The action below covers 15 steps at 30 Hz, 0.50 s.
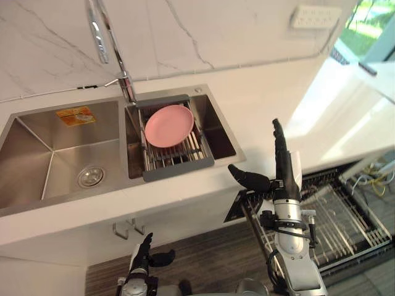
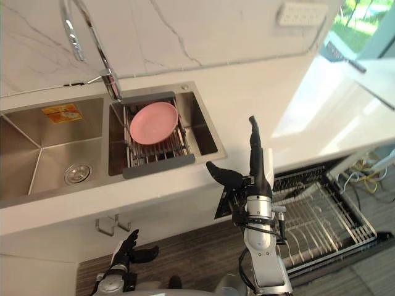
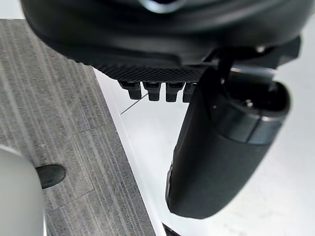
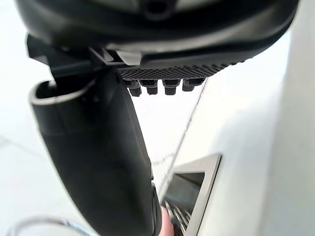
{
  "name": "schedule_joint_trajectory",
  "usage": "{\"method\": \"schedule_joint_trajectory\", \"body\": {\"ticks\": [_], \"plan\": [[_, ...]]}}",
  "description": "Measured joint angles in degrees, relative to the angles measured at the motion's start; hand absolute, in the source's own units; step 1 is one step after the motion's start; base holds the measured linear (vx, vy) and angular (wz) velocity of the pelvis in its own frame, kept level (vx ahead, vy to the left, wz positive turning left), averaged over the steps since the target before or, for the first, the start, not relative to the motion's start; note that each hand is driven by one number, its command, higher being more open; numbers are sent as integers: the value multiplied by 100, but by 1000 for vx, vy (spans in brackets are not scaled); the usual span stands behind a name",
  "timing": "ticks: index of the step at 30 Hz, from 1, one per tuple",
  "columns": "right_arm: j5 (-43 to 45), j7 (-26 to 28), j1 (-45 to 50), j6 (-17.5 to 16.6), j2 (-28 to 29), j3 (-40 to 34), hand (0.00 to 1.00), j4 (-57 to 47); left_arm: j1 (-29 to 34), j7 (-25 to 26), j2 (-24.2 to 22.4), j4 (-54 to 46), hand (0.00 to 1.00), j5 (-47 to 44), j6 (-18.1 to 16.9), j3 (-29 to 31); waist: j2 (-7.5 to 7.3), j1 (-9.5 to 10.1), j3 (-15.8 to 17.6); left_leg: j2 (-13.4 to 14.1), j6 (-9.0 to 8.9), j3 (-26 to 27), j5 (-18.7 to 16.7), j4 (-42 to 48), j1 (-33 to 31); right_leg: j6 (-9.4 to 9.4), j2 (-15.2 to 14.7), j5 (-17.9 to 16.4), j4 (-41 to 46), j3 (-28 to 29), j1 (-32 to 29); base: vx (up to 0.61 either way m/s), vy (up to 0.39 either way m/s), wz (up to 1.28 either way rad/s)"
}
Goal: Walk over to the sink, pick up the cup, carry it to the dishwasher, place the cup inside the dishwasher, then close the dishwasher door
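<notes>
- Cup: from where I stand I cannot tell where it is. Both hands are open with nothing between fingers and thumb.
- The right hand is raised in front of the counter's edge. Its fingers stand straight up and together, and its thumb is spread wide toward the sink.
- The right wrist view agrees: the fingers run straight out and the thumb hangs apart from them.
- On the thumb side of that hand, a little beyond it, is the sink with two steel basins set into the white counter.
- The basin nearer the right hand holds a grey drying rack, and a pink plate rests on it.
- The basin farther from the right hand has a round drain in its floor and an orange sticker on its back wall.
- A chrome faucet rises from behind the divider between the two basins.
- Just behind and below the right hand, on the side away from its thumb, the dishwasher stands open with its wire rack drawn out.
- The left hand hangs low before the white cabinet front, well below the sink. Its fingers are loosely straight and its thumb points off to the side.
- Two small cabinet handles sit just above the left hand.
- Under the left hand is grey plank floor.
- A white socket strip is on the marble wall, far beyond the right hand's fingertips.
</notes>
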Motion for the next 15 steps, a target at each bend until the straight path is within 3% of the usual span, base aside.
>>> {"method": "schedule_joint_trajectory", "body": {"ticks": [2,3,4,5,8,9,11,12,13,14,15], "plan": [[-7,58,-60,11,-43,-6,100,2,-16,4,-26,7,100,0,7,9,41,-3,26,137,-64,-180,-5,65,-16,-36,392,-78,-526,206,-244,236,-59,71],[-9,91,-100,12,-80,-1,100,1,-5,-14,-32,9,100,-2,17,26,-3,5,-2,186,-236,-287,-91,219,-15,27,679,65,-1573,384,-304,247,-86,64],[-7,94,-105,12,-91,6,100,0,-4,-21,-11,8,100,-2,16,22,-51,22,-30,150,-316,-301,-146,303,-18,14,727,413,-2110,431,-259,382,-136,68],[-7,104,-140,4,-188,-6,100,45,-65,-23,-11,102,100,3,54,58,-23,-3,-49,143,-407,-377,-307,516,8,-4,773,973,-2471,441,-143,339,-86,39],[-5,197,-201,41,-479,-9,100,57,11,-10,-192,162,100,-19,125,351,184,30,-97,376,-626,-277,-460,954,-219,-63,923,1139,-3181,357,303,255,-55,13],[4,220,-200,43,-577,-88,100,65,33,-7,-240,183,100,-14,123,408,282,17,-130,456,-633,-155,-297,531,-92,-61,992,1142,-3250,326,317,253,-54,4],[17,285,-187,75,-600,-173,100,81,35,-13,-257,202,100,-30,145,444,323,12,-135,461,-618,-112,-296,458,-17,-40,1038,1195,-3433,312,451,119,10,6],[17,329,-173,80,-593,-178,100,80,26,-99,-278,208,100,-120,252,493,319,13,-133,413,-617,-113,-296,737,-98,-41,989,1320,-3640,308,611,98,65,20],[36,358,-200,79,-557,-173,100,80,-49,-442,-205,238,100,-159,427,523,235,3,-90,299,-592,-168,-285,1347,-367,-18,813,1409,-3796,354,788,83,100,25],[44,359,-210,77,-542,-170,100,95,-77,-543,-175,247,100,-177,477,506,159,5,-48,272,-504,-155,-455,1340,-422,-4,747,1418,-3833,363,831,39,85,31],[84,384,-286,66,-578,-145,100,161,-77,-582,-219,252,100,-105,466,348,325,-52,-124,421,-566,-79,-8,188,-197,95,839,1484,-4031,318,956,9,75,14]]}}
